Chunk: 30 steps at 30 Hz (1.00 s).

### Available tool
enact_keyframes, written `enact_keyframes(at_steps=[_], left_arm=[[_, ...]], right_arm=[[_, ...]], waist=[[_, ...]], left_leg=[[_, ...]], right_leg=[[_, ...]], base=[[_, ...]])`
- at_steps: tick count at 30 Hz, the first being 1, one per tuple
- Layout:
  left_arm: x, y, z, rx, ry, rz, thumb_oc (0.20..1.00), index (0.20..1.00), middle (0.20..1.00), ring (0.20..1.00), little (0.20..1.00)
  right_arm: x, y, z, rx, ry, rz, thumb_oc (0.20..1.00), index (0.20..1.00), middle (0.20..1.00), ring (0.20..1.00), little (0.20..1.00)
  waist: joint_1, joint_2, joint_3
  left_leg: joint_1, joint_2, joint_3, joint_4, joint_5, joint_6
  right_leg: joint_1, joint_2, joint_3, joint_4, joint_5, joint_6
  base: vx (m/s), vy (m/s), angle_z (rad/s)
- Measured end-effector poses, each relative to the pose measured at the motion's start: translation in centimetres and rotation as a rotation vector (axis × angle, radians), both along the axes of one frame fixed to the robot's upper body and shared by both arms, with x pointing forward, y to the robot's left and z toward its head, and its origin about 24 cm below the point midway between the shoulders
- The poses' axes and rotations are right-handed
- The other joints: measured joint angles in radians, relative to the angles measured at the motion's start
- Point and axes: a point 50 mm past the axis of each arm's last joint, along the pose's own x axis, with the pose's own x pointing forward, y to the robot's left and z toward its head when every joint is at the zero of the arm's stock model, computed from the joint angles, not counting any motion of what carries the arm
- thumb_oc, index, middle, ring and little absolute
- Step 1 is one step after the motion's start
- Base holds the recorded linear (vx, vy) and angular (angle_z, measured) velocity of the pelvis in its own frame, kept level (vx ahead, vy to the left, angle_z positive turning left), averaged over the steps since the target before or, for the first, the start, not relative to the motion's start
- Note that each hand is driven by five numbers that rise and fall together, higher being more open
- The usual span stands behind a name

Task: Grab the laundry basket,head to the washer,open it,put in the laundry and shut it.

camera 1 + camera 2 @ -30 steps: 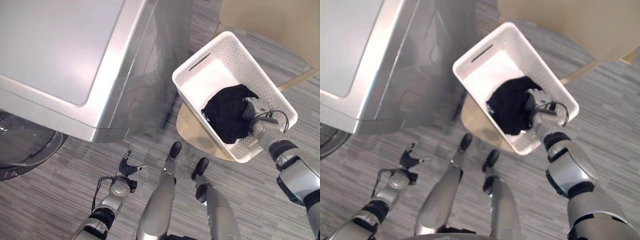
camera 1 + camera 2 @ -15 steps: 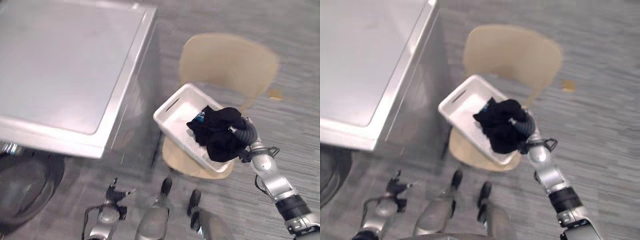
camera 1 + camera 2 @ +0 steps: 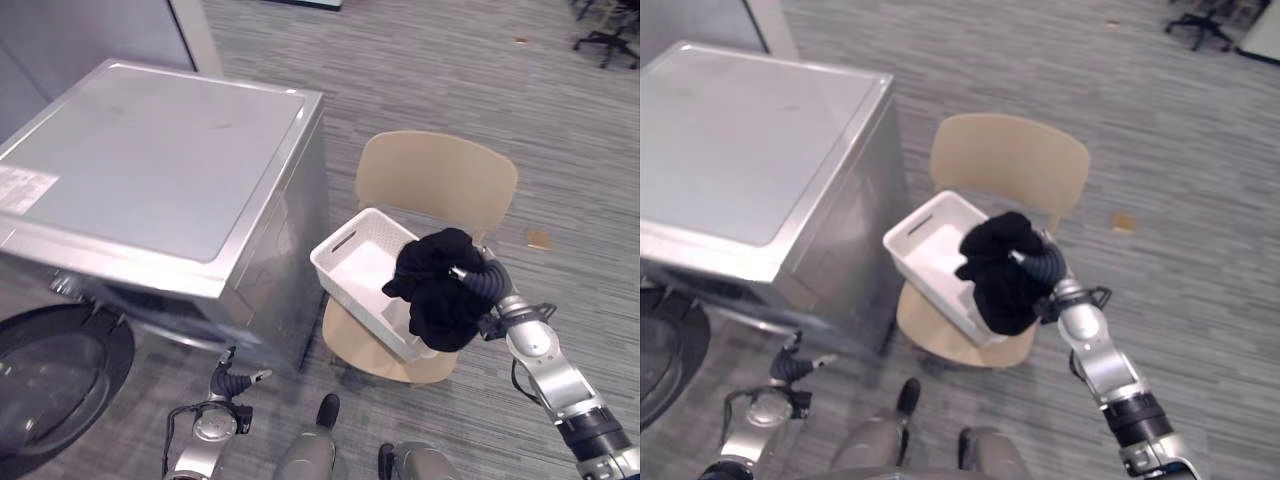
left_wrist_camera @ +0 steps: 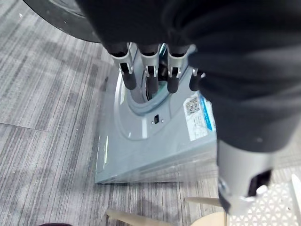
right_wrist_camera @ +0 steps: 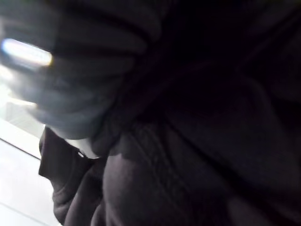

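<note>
I am looking down on a grey striped carpet floor (image 3: 450,80) with the washer (image 3: 160,190), a silver box, sitting at about ten o'clock in the head views. Its round door (image 3: 55,375) is hanging open at the lower left, by eight o'clock. A tan chair (image 3: 440,185) is standing just beside the washer's right side, its backrest toward twelve o'clock. A dark office chair base (image 3: 605,40) is showing far off at one o'clock, and a small tan scrap (image 3: 538,238) is lying on the carpet past the chair.

The white laundry basket (image 3: 365,265) is resting on the chair seat, its long axis running from about ten o'clock to four o'clock, with a slot handle at the end nearer the washer. The open side is facing up.

The black laundry (image 3: 435,285) is bunching over the basket's four o'clock end, lifted clear and hanging from my right hand. My right hand (image 3: 1038,262) is buried in that cloth, its ribbed cover poking out; I cannot tell how the fingers are standing, as the wrist view is giving me dark fabric folds and nothing more.

My left hand (image 3: 232,380) is hanging low at seven o'clock, near the washer's front corner, fingers relaxed and apart, holding nothing. In its wrist view the fingers (image 4: 149,63) are pointing toward the washer's front panel.
</note>
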Motion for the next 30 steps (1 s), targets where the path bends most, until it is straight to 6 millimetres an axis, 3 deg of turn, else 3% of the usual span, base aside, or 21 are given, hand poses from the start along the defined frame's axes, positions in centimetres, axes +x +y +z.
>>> enact_keyframes(at_steps=[1, 3, 4, 5, 6, 7, 8, 12, 13, 15, 17, 18, 20, 24, 30], left_arm=[[-0.4, -0.2, -0.2, -0.006, 0.006, -0.005, 1.000, 1.000, 1.000, 1.000, 1.000], [-0.6, -0.3, -0.1, -0.008, 0.003, -0.014, 1.000, 1.000, 1.000, 1.000, 1.000], [-0.3, -0.7, 0.4, -0.016, -0.021, -0.037, 1.000, 1.000, 1.000, 1.000, 1.000], [-0.3, -0.8, 0.4, -0.016, -0.017, -0.048, 1.000, 1.000, 1.000, 1.000, 1.000], [0.0, -1.5, 0.8, -0.020, -0.031, -0.085, 1.000, 1.000, 1.000, 1.000, 1.000], [0.3, -1.7, 1.2, -0.023, -0.053, -0.098, 1.000, 1.000, 1.000, 1.000, 1.000], [0.9, -2.0, 2.0, -0.023, -0.099, -0.118, 1.000, 1.000, 1.000, 1.000, 1.000], [3.2, -3.6, 4.4, 0.001, -0.207, -0.237, 1.000, 1.000, 1.000, 1.000, 1.000], [4.3, -4.6, 5.3, 0.009, -0.246, -0.291, 1.000, 1.000, 1.000, 1.000, 1.000], [5.8, -6.4, 6.8, 0.018, -0.314, -0.382, 1.000, 1.000, 1.000, 1.000, 1.000], [6.7, -8.3, 8.3, 0.039, -0.376, -0.472, 1.000, 1.000, 1.000, 1.000, 1.000], [7.3, -9.8, 9.3, 0.061, -0.423, -0.550, 1.000, 1.000, 1.000, 1.000, 1.000], [7.6, -11.0, 10.1, 0.077, -0.455, -0.622, 1.000, 1.000, 1.000, 1.000, 1.000], [8.2, -12.7, 11.8, 0.100, -0.531, -0.696, 1.000, 1.000, 1.000, 1.000, 1.000], [8.9, -14.5, 13.4, 0.136, -0.623, -0.690, 1.000, 1.000, 1.000, 1.000, 1.000]], right_arm=[[0.1, 0.0, 0.0, -0.011, 0.003, 0.005, 0.200, 0.200, 0.200, 0.200, 0.200], [0.0, 0.3, -0.4, -0.020, 0.020, 0.017, 0.200, 0.200, 0.200, 0.200, 0.200], [-0.2, 0.2, -1.0, -0.029, 0.043, 0.018, 0.200, 0.200, 0.200, 0.200, 0.200], [-0.2, 0.3, -1.1, -0.035, 0.051, 0.021, 0.200, 0.200, 0.200, 0.200, 0.200], [-0.3, 0.3, -1.3, -0.050, 0.060, 0.029, 0.200, 0.200, 0.200, 0.200, 0.200], [-0.3, 0.3, -1.3, -0.054, 0.060, 0.033, 0.200, 0.200, 0.200, 0.200, 0.200], [-0.2, 0.5, -0.7, -0.057, 0.039, 0.044, 0.200, 0.200, 0.200, 0.200, 0.200], [-0.3, 1.4, 1.2, -0.039, -0.023, 0.102, 0.200, 0.200, 0.200, 0.200, 0.200], [-0.2, 1.6, 1.7, -0.032, -0.039, 0.116, 0.200, 0.200, 0.200, 0.200, 0.200], [-0.1, 2.0, 2.1, 0.003, -0.043, 0.140, 0.200, 0.200, 0.200, 0.200, 0.200], [0.5, 3.2, 3.1, 0.017, -0.069, 0.193, 0.200, 0.200, 0.200, 0.200, 0.200], [0.7, 3.9, 4.0, 0.017, -0.103, 0.227, 0.200, 0.200, 0.200, 0.200, 0.200], [0.9, 6.0, 4.9, -0.008, -0.130, 0.311, 0.200, 0.200, 0.200, 0.200, 0.200], [0.6, 9.3, 5.9, 0.040, -0.170, 0.428, 0.200, 0.200, 0.200, 0.200, 0.200], [0.7, 12.8, 4.6, 0.273, -0.092, 0.462, 0.200, 0.200, 0.200, 0.200, 0.200]], waist=[[0.020, 0.024, 0.000], [0.025, 0.042, 0.000], [0.014, 0.027, 0.009], [0.024, 0.016, 0.008], [0.012, 0.006, 0.008], [0.004, -0.002, 0.006], [0.009, -0.009, 0.006], [-0.035, -0.051, 0.005], [-0.055, -0.054, 0.004], [-0.095, -0.052, 0.001], [-0.093, -0.050, 0.000], [-0.092, -0.045, -0.002], [-0.101, -0.052, -0.013], [-0.110, -0.069, -0.058], [-0.107, -0.099, -0.111]], left_leg=[[-0.008, 0.032, 0.016, -0.022, 0.000, 0.003], [-0.020, 0.066, 0.033, -0.068, -0.012, 0.002], [-0.042, 0.074, 0.069, -0.077, -0.062, -0.016], [-0.048, 0.063, 0.114, -0.068, -0.075, -0.001], [-0.065, 0.037, 0.195, -0.010, -0.102, 0.009], [-0.067, 0.024, 0.203, 0.016, -0.104, 0.011], [-0.044, 0.011, 0.213, 0.051, -0.120, 0.011], [0.055, 0.007, 0.213, 0.098, -0.193, 0.005], [0.113, 0.037, 0.243, 0.078, -0.214, -0.009], [0.155, 0.066, 0.270, 0.022, -0.214, -0.001], [0.182, 0.071, 0.268, -0.054, -0.207, 0.012], [0.184, 0.063, 0.269, -0.094, -0.192, 0.035], [0.190, 0.053, 0.268, -0.104, -0.153, 0.058], [0.192, 0.029, 0.276, -0.106, -0.130, 0.075], [0.211, 0.014, 0.300, -0.111, -0.101, 0.100]], right_leg=[[-0.009, 0.038, -0.013, -0.001, 0.031, -0.011], [-0.031, 0.076, -0.021, 0.013, 0.043, -0.037], [-0.051, 0.053, -0.062, 0.002, 0.050, -0.093], [-0.062, 0.029, -0.089, -0.001, 0.084, -0.116], [-0.051, 0.002, -0.133, -0.048, 0.113, -0.118], [-0.051, -0.007, -0.146, -0.070, 0.115, -0.110], [-0.058, -0.022, -0.169, -0.095, 0.155, -0.126], [-0.038, -0.055, -0.241, -0.200, 0.243, -0.099], [-0.016, -0.063, -0.289, -0.235, 0.258, -0.095], [0.004, -0.059, -0.330, -0.268, 0.271, -0.082], [0.001, -0.047, -0.330, -0.297, 0.285, -0.064], [-0.001, -0.038, -0.332, -0.315, 0.303, -0.040], [0.003, -0.040, -0.325, -0.323, 0.315, -0.025], [-0.005, -0.053, -0.279, -0.324, 0.325, -0.010], [-0.006, -0.072, -0.265, -0.306, 0.331, -0.002]], base=[[-0.47, -0.170, 0.50], [-0.27, -0.038, 0.68], [-0.28, 0.002, 1.00], [-0.37, 0.011, 1.32], [-0.23, 0.020, 0.97], [-0.21, 0.021, 1.02], [-0.15, 0.035, 0.59], [-0.04, 0.092, 0.72], [0.05, 0.147, 0.84], [0.06, 0.135, 0.85], [0.04, 0.150, 0.11], [0.05, 0.199, -0.13], [0.03, 0.130, -0.18], [0.01, 0.079, -0.13], [0.00, 0.038, -0.02]])
